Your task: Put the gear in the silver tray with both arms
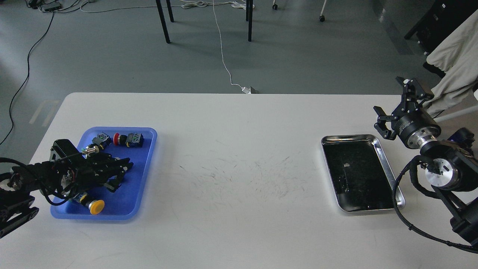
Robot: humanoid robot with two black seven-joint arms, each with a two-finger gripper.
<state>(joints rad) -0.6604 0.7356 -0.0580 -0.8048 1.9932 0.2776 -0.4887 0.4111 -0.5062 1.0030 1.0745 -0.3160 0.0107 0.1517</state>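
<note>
The silver tray lies at the right of the white table, its dark bottom holding only small specks. My right gripper hovers just beyond the tray's far right corner, open, with nothing between its fingers. My left gripper reaches low into the blue tray on the left, its dark claw fingers over the tray's middle. I cannot make out whether they close on anything. I cannot pick out the gear among the dark parts under that gripper.
The blue tray also holds a yellow push button, a red button with a black block, a small green-black part and a metal cylinder. A beige cloth hangs beyond the right arm.
</note>
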